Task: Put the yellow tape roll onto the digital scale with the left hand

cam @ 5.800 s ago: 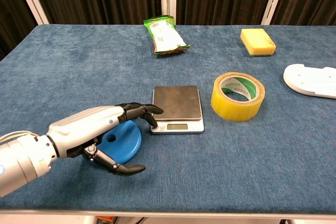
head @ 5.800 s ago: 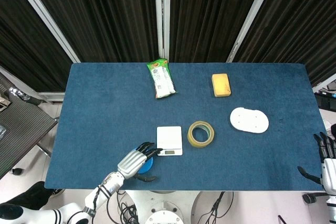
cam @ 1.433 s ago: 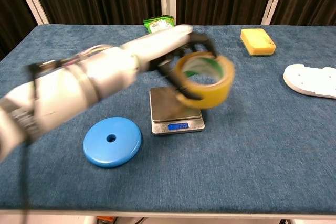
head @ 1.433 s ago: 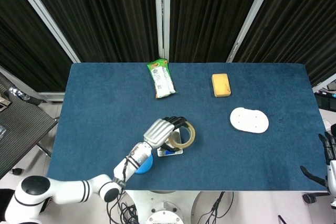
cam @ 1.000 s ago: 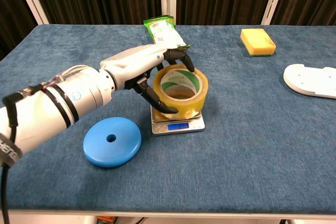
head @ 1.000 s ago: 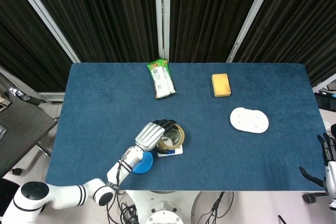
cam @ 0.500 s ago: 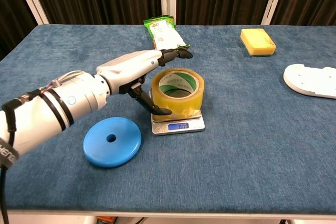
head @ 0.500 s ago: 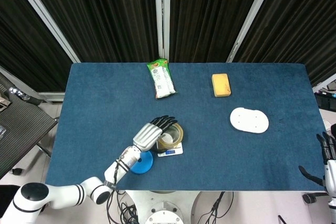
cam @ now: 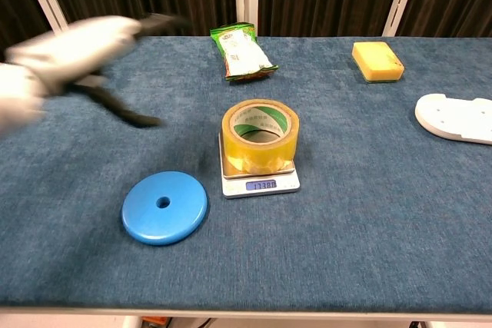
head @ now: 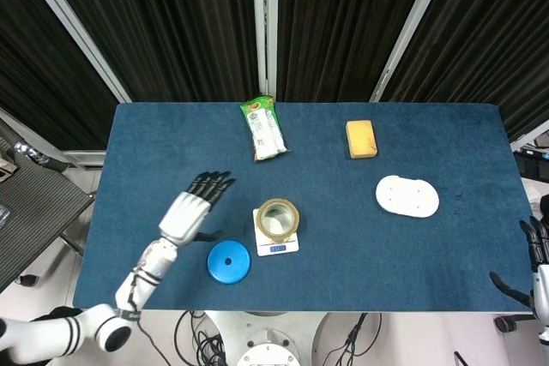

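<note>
The yellow tape roll [head: 277, 219] [cam: 260, 136] lies flat on the small white digital scale [head: 276, 246] [cam: 261, 183], whose display is lit. My left hand [head: 192, 207] [cam: 84, 55] is off to the left of the scale, apart from the roll, fingers spread and holding nothing; it is motion-blurred in the chest view. My right hand [head: 535, 259] shows only at the right edge of the head view, past the table's edge, fingers apart.
A blue disc [head: 229, 262] [cam: 164, 207] lies left of the scale near the front edge. A green snack packet [head: 263, 129] [cam: 241, 51] and a yellow sponge [head: 361, 138] [cam: 377, 61] sit at the back. A white oval plate [head: 407, 196] [cam: 457, 117] is at the right.
My left hand has let go of the tape roll and swung away to the left. The roll stays on the scale.
</note>
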`<action>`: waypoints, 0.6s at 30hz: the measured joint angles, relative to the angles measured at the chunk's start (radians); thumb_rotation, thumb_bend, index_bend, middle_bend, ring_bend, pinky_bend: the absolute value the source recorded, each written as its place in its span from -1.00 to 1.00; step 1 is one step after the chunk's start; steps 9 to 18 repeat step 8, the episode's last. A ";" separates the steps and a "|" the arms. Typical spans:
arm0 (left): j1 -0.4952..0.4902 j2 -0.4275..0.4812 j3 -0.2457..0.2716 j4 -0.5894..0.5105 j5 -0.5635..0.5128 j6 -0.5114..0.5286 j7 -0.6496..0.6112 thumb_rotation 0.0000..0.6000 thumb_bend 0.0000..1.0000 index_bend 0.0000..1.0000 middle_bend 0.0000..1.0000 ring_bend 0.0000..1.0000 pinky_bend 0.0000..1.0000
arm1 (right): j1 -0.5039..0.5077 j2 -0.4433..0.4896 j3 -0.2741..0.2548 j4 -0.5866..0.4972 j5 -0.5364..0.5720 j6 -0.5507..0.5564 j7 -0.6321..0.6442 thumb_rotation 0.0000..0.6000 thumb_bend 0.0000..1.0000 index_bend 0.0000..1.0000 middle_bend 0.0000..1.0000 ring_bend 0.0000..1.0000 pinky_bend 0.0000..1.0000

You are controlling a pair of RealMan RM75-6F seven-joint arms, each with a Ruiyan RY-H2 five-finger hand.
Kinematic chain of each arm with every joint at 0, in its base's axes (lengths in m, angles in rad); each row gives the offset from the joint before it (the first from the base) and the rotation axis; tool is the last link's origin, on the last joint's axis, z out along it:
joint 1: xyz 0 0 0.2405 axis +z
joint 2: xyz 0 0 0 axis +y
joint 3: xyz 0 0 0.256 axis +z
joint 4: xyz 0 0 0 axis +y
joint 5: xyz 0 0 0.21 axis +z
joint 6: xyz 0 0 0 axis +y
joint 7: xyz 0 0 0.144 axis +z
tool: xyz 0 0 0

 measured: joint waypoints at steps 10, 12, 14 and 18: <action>0.270 0.202 0.145 -0.007 0.037 0.254 0.024 1.00 -0.75 -0.86 -0.97 -1.00 -0.96 | 0.012 -0.011 -0.016 -0.020 -0.034 -0.002 -0.086 1.00 -0.87 -1.00 -1.00 -1.00 -1.00; 0.270 0.202 0.145 -0.007 0.037 0.254 0.024 1.00 -0.75 -0.86 -0.97 -1.00 -0.96 | 0.012 -0.011 -0.016 -0.020 -0.034 -0.002 -0.086 1.00 -0.87 -1.00 -1.00 -1.00 -1.00; 0.270 0.202 0.145 -0.007 0.037 0.254 0.024 1.00 -0.75 -0.86 -0.97 -1.00 -0.96 | 0.012 -0.011 -0.016 -0.020 -0.034 -0.002 -0.086 1.00 -0.87 -1.00 -1.00 -1.00 -1.00; 0.270 0.202 0.145 -0.007 0.037 0.254 0.024 1.00 -0.75 -0.86 -0.97 -1.00 -0.96 | 0.012 -0.011 -0.016 -0.020 -0.034 -0.002 -0.086 1.00 -0.87 -1.00 -1.00 -1.00 -1.00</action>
